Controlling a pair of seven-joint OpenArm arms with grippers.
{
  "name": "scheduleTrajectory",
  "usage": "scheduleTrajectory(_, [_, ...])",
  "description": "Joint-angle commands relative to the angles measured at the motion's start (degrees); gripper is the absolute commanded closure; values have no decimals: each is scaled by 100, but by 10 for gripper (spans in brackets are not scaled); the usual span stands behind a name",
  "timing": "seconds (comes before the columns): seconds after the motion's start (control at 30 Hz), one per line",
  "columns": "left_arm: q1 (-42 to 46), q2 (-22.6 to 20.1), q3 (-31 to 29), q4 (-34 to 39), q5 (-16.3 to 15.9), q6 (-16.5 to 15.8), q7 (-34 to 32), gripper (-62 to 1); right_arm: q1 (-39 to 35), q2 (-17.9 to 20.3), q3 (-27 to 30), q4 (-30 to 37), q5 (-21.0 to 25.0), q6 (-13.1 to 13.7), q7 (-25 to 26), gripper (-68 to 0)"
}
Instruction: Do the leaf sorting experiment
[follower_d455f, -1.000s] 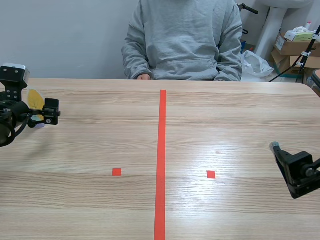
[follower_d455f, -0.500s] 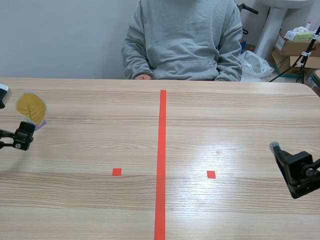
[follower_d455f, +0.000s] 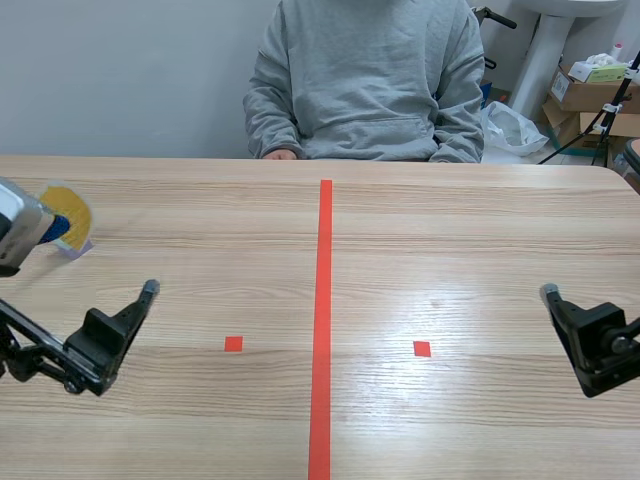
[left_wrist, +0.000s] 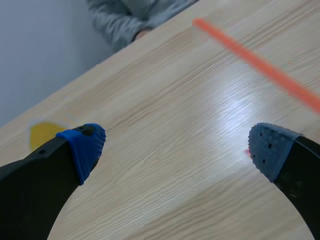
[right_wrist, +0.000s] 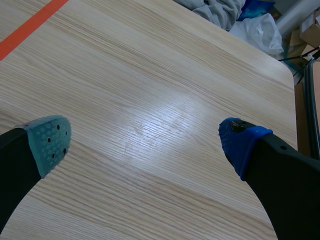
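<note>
The leaf (follower_d455f: 68, 208), yellow, is lying flat near the table's (follower_d455f: 470, 240) left edge, toward the far side. In the scene view the left arm's wrist housing (follower_d455f: 18, 232) is covering part of it. In the left wrist view it is showing just past one blue pad (left_wrist: 85, 145), outside the gap between the fingers.

Wide stretches of wood are lying on both sides of the red tape line (follower_d455f: 325, 300). A person (follower_d455f: 370, 90) is sitting at the far edge, with a hand (follower_d455f: 287, 153) resting at the rim.

The left gripper (left_wrist: 177, 147) is hanging low over the near-left table, angling toward the far middle, fingers spread wide and gripping nothing. The right gripper (right_wrist: 146, 142) is sitting low by the near-right edge, fingers likewise wide apart, well apart from the leaf.
</note>
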Motion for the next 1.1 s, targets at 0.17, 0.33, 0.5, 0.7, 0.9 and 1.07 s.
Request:
scheduleTrajectory(0.17, [1126, -48, -109, 1152, 2, 35, -52, -613, 2, 94, 22, 17, 0, -39, 46, -608])
scheduleTrajectory(0.33, [1692, -46, -109, 1917, 2, 33, 186, -613, 2, 94, 22, 17, 0, -39, 46, -608])
scheduleTrajectory(0.5, [1821, -46, -109, 2081, 2, 35, 251, -613, 2, 94, 22, 17, 0, -39, 48, -608])
scheduleTrajectory(0.7, [1818, -46, -109, 2013, 2, 35, 264, -613, 2, 94, 22, 17, 0, -39, 48, -608])
scheduleTrajectory(0.9, [1818, -46, -109, 1731, 2, 33, 286, -613, 2, 94, 22, 17, 0, -39, 48, -608])
scheduleTrajectory(1.07, [1818, -46, -109, 1687, 2, 33, 284, -613, 2, 94, 22, 17, 0, -39, 48, -608])
